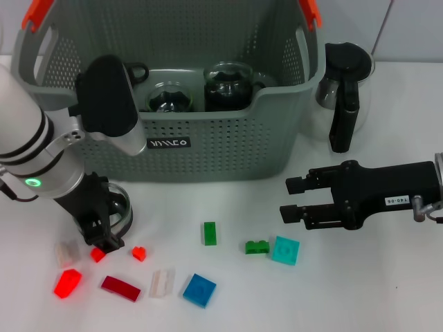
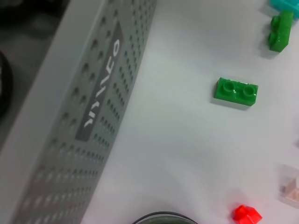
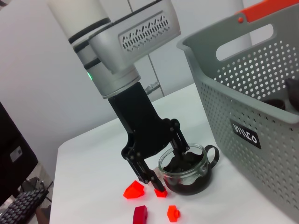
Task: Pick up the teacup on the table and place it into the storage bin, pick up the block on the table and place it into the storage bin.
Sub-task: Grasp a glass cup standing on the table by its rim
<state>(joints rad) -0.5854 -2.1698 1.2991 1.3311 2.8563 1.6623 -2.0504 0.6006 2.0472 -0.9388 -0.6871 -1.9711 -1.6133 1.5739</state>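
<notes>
A glass teacup [image 1: 123,206] stands on the white table [image 1: 242,304] in front of the storage bin [image 1: 228,149], at its left end. My left gripper [image 1: 107,238] is lowered onto it. In the right wrist view the left gripper [image 3: 169,168] is open, with one finger inside the teacup [image 3: 191,175] and the other outside its wall. Loose blocks lie nearby: small red ones [image 1: 97,254] [image 1: 139,253], a green one [image 1: 210,233] and a blue one [image 1: 199,290]. My right gripper [image 1: 291,199] hovers open and empty to the right.
Two glass cups [image 1: 166,100] [image 1: 228,86] sit inside the bin. A glass coffee pot [image 1: 342,90] stands right of it. More blocks: teal [image 1: 284,250], green [image 1: 257,246], clear [image 1: 161,283], dark red [image 1: 120,288], bright red [image 1: 68,282].
</notes>
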